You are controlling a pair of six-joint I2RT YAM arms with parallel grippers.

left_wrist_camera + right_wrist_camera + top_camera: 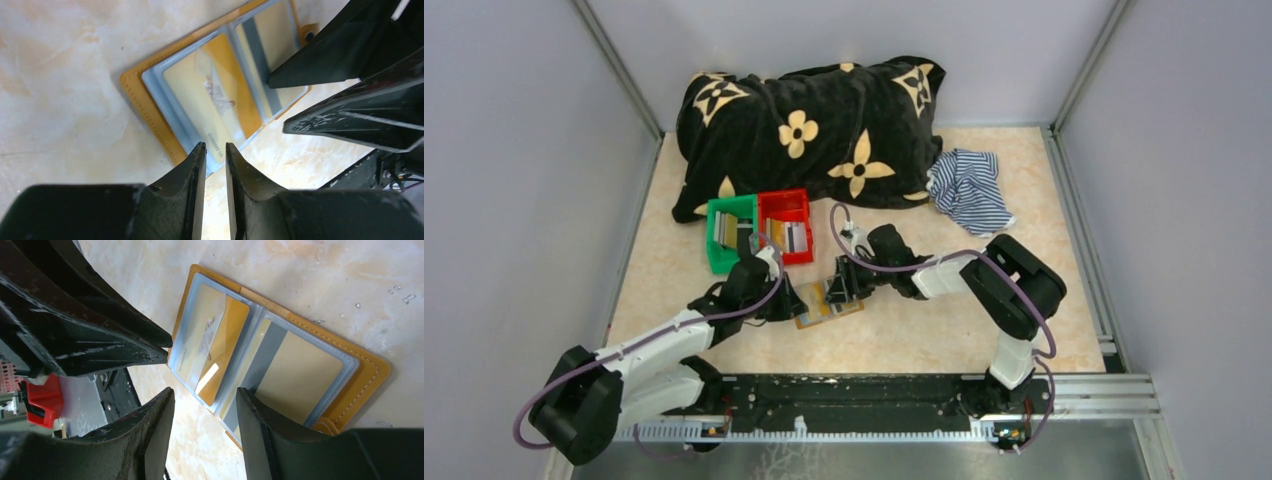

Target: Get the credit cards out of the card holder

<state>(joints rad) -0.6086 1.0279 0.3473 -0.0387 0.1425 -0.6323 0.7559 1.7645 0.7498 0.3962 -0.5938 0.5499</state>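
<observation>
- The card holder (829, 306) is lying open on the counter (924, 340). It is in the middle of the top view, just below the red bin (786, 222) and the green bin (727, 235).
- The credit cards (295, 380) are sitting in its two grey-blue pockets.
- One yellow card (227, 347) is lying flat inside the pocket in the middle of the right wrist view. No end of it is sticking out.
- The right gripper (205, 400) is hovering at the bottom of that view. Its jaws are let go and standing wide apart, and they are gripping nothing. The edge of the holder is showing in the gap between them.
- The left gripper (215, 152) is sitting at the holder's edge, at the bottom middle of the left wrist view. Its jaws are showing only a thin gap. I cannot tell if they are pinching the edge or just pressing on it.
- I think the step in hand is pulling that card out.
- To do it well, the right jaws should be closing only on the card, not on the pocket.
- The pull should be going flat along the pocket, not up.
- The left gripper should be pinning the holder down so it is not sliding along.
- Going slowly is best, because the card is looking thin and slippery.
</observation>
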